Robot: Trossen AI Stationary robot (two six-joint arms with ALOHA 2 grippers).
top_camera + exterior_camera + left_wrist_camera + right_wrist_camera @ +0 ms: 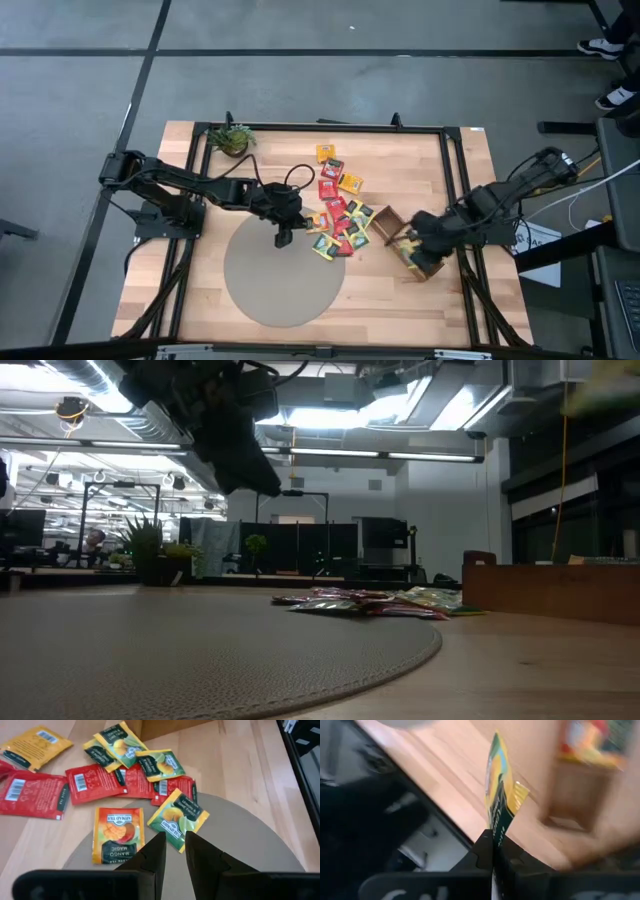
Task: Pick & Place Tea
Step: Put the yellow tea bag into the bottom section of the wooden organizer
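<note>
The right claw (pixel 493 851) pinches a green tea packet (pixel 498 795), probably bound for the wooden tray (pixel 392 222), while the left claw (pixel 174 851) hovers slightly parted over the pile (pixel 125 770).

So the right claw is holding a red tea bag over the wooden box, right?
Not quite. The right claw is shut on a tea bag, but that one is green and yellow, not red, as the right wrist view shows. It does hang over the wooden box at the table's right side. The red bags lie in the pile.
</note>
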